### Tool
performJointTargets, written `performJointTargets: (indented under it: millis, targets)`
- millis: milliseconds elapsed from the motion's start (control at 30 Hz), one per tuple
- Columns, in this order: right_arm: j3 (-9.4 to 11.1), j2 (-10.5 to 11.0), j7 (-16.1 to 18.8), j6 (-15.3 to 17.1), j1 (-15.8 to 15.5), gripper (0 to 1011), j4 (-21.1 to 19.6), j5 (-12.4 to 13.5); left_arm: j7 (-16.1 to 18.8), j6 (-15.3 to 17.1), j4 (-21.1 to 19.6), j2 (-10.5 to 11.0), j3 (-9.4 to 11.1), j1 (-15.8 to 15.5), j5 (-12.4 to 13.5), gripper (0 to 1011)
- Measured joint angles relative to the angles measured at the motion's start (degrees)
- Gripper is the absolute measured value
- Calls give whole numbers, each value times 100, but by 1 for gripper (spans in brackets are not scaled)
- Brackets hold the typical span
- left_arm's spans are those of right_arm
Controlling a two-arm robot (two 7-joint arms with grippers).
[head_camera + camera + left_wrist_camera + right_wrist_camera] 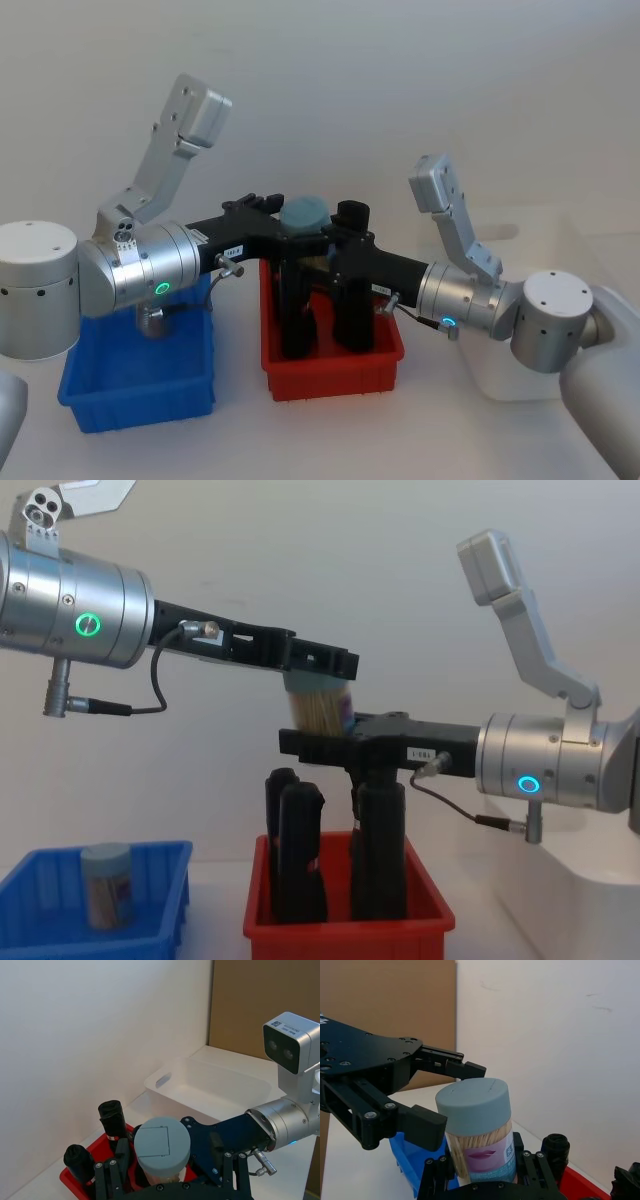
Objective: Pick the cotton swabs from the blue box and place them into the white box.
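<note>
Swab jar (pixel 479 1135): clear cyl., grey-blue lid, packed w/ tan sticks, small lips label on side. Upright, up in mid-air, apart from both boxes. 2nd jar (pixel 107 885), same type, stands upright in blue box (pixel 40 945), low open bin at robot's left. White box (pixel 220 1085): open top, smooth sides, handle slot in end wall, at robot's right.

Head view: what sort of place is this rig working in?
Likely a robotics lab or test bench, not a home: a plain white tabletop against a blank white wall, with a bright-blue plastic bin, a red plastic bin and a white plastic container lined up in a row.
</note>
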Motion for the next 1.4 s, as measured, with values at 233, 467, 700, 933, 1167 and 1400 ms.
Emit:
performJointTargets:
  millis: [233,467,700,933,1167,1400]
  targets:
    - [48,71,-133,19,-97,648,-98,53,2,0,0,0,0,0,0,1004]
    - [146,204,-386,75,-301,648,-340,144,3,0,0,0,0,0,1,1004]
    - [298,415,-772,126,-652,647,-797,283,3,0,0,0,0,0,1,1004]
    - [466,645,-1212,147,-1042,648,-1310,434,4,0,0,0,0,0,2,1004]
    - [643,872,-1700,146,-1427,648,-1799,578,4,0,0,0,0,0,2,1004]
    - [818,1081,-2194,129,-1781,648,-2209,699,3,0,0,0,0,0,0,1004]
